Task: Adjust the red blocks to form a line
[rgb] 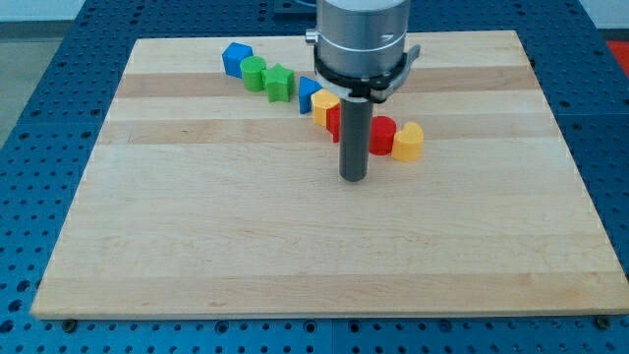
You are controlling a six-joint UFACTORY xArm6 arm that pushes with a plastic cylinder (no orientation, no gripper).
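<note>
Risk: your tip (353,179), holding nothing, just below red blocks (381,136) | overshoot shoves adjacent yellow block (409,142) away

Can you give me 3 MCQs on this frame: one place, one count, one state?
1. Where are the blocks?
A. view's top half
B. bottom-left corner
C. off the board

2. How many green blocks?
A. none
B. two
C. four

3. My tip is:
A. at the view's left edge
B. off the board
C. just below the red blocks

A: the row runs from the blue block to the yellow block.
B: green blocks and.
C: my tip sits below the red blocks.
</note>
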